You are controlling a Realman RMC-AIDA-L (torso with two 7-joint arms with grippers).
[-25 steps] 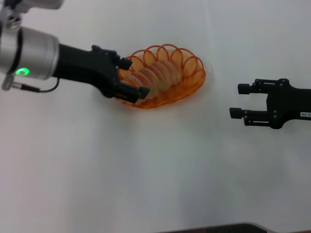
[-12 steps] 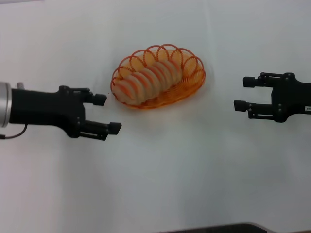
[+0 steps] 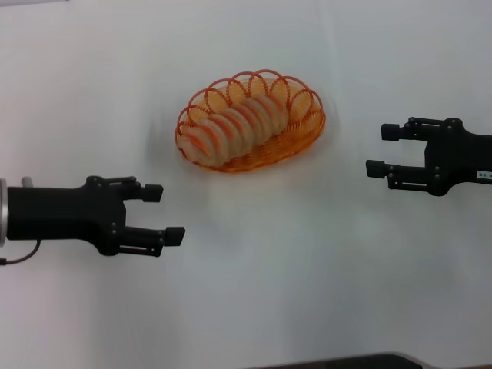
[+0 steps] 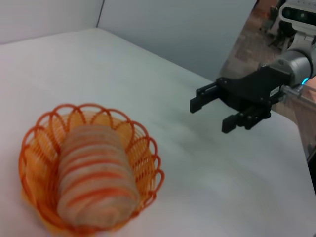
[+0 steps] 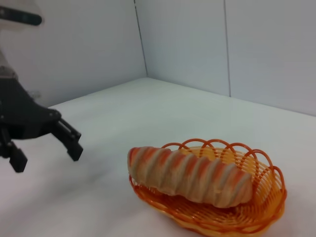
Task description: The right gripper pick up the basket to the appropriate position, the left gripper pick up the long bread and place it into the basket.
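The orange wire basket (image 3: 307,132) stands on the white table at the back middle. The long bread (image 3: 234,127) lies inside it, tan with orange-red ridges. Both also show in the left wrist view, basket (image 4: 145,148) and bread (image 4: 96,177), and in the right wrist view, basket (image 5: 266,192) and bread (image 5: 190,175). My left gripper (image 3: 163,213) is open and empty, to the front left of the basket and well apart from it. My right gripper (image 3: 383,151) is open and empty, to the right of the basket, apart from it.
The white table (image 3: 277,284) spreads around the basket. A dark edge (image 3: 361,361) runs along the table's front. Pale walls stand behind the table in the wrist views.
My left gripper has drawn back from the basket's left rim to the front left. The bread stays in the basket. The right gripper barely shifted.
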